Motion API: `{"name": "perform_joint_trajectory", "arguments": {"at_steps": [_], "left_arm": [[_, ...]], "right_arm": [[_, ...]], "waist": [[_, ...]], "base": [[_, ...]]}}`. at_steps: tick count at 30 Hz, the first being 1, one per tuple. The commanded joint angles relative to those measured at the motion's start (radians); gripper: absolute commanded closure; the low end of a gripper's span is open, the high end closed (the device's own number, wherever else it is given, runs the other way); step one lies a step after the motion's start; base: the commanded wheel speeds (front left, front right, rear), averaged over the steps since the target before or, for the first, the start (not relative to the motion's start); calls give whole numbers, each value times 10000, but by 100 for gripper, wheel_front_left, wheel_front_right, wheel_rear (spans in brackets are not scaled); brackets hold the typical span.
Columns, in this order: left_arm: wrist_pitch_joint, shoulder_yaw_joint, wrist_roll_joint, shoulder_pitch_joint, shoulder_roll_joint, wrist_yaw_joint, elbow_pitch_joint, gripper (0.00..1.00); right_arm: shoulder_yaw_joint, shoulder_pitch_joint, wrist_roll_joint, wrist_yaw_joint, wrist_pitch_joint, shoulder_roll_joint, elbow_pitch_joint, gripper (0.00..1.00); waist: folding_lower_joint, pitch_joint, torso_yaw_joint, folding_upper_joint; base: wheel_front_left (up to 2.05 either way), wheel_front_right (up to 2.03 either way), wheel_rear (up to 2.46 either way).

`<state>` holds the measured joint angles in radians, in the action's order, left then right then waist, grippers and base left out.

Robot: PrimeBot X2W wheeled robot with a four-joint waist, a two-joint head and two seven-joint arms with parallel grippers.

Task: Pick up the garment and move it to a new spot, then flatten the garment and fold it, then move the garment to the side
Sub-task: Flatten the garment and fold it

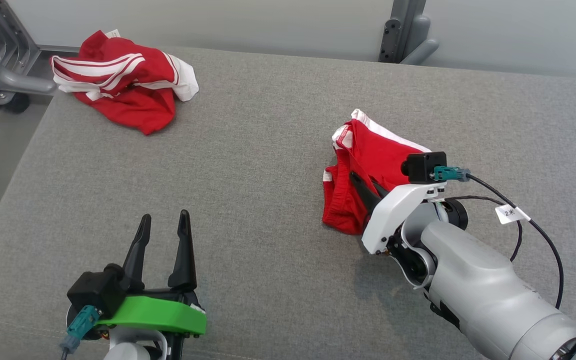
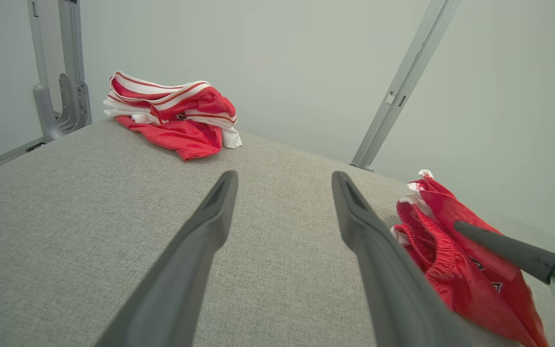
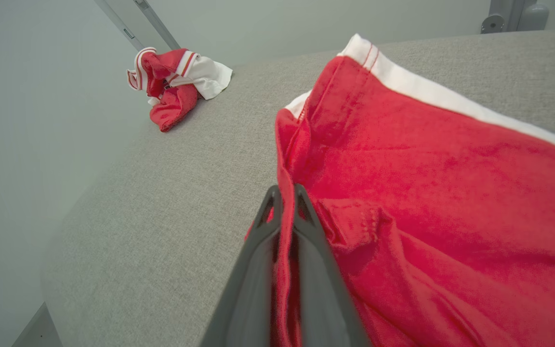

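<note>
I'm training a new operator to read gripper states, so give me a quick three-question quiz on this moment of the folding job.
1. Fill in: the striped garment lies bunched at the far ____ corner of the grey surface, as the robot sees it.
2. The right gripper is shut on: A) an edge of the red garment; B) the striped garment; C) nothing.
3. True or false: the left gripper stands open above the grey surface, holding nothing.
Key: 1 left; 2 A; 3 true.
</note>
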<state>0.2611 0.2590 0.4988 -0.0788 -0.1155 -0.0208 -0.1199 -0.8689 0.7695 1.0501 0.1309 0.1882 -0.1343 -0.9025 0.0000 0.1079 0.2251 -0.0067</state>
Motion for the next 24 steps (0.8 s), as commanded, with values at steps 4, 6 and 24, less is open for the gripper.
{"name": "perform_joint_trajectory", "arguments": {"at_steps": [4,6,24], "left_arm": [[55,-70,-98,-29,47,33,33,0],[56,-104,-97,-59,55,54,14,0],[46,-170,-263,158,129,82,130,0]], "right_arm": [[-117,154,-121,-3,234,214,-341,26],[-172,145,-95,-3,265,268,-344,0],[1168,-425,-586,-3,769,-628,1286,0]], "waist": [[0,27,-31,67],[0,28,-58,67],[0,-25,-657,67]], "base": [[0,0,0],[0,0,0],[0,0,0]]}}
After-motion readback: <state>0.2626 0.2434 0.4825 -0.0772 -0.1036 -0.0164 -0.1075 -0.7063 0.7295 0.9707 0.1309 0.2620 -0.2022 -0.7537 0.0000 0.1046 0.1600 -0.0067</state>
